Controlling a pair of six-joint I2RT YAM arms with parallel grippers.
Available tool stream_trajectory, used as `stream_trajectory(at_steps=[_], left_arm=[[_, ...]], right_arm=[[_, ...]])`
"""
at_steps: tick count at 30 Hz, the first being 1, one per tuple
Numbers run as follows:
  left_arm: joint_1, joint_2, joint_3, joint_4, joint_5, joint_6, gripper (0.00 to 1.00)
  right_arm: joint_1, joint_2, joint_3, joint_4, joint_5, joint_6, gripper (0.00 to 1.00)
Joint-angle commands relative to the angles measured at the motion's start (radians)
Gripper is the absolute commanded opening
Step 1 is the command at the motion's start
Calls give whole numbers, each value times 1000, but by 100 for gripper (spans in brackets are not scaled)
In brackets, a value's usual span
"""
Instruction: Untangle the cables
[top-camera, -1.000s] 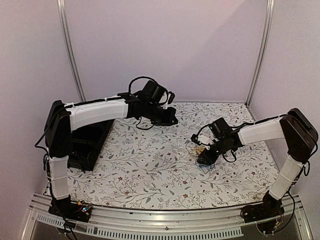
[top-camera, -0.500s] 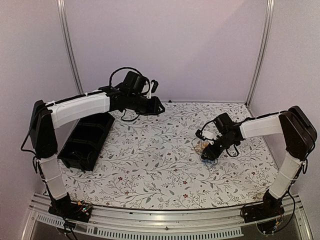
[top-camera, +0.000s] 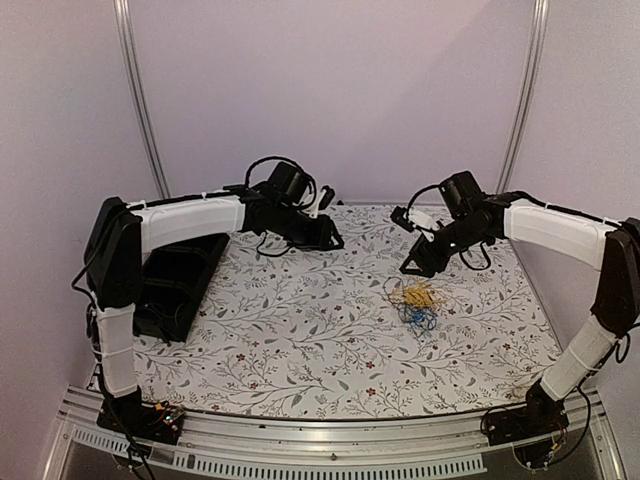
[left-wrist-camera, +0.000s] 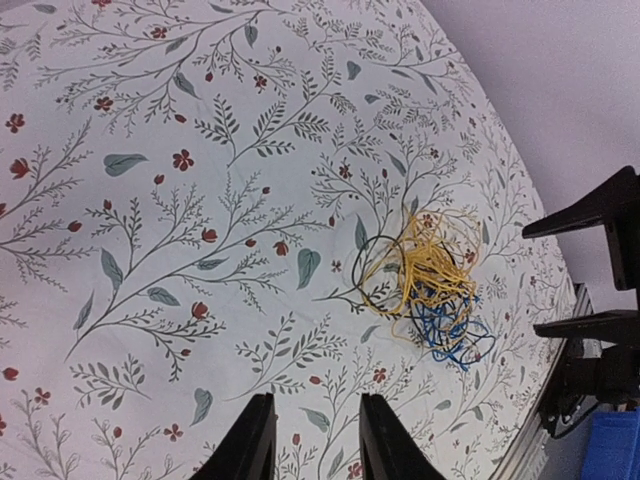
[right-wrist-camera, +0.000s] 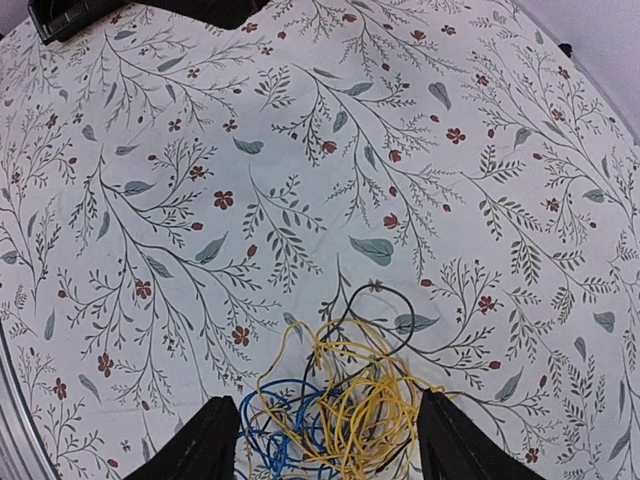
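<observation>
The cables lie in one tangled bundle of yellow, blue and a thin dark wire on the floral tablecloth, right of centre. My right gripper hovers just behind the bundle, open wide and empty. In the right wrist view the cables lie below and between its fingers. My left gripper is open and empty at the back middle, well left of the bundle. In the left wrist view the cables lie ahead and to the right of my left gripper.
A black bin stands at the left edge of the table under the left arm. Metal frame posts rise at the back corners. The right arm's gripper shows at the right edge of the left wrist view.
My right gripper has lifted off the bundle and moved back, leaving the cables lying on the cloth. My left gripper swung left, then came back toward the middle.
</observation>
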Motion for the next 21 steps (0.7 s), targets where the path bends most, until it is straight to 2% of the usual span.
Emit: stream_trajectory(at_steps=[1,6,13,17,21], left_arm=[[-7,12,37,6,33,16,32],[-11,8,40,-1,44,25,32],[-24,56,86,-16,83,48,32],[-32,72,98,-26,86,50,32],[-37,82,101,-30,91,50,32]], right_arm=[[-60,165,135,-41,-17,97,59],[-139,353,283,-50,-78,243,54],[-147,491,328,-120,-257,162,57],[-147,530,319,-128,-310,142,57],[-147,559,316,-114,-329,152,52]])
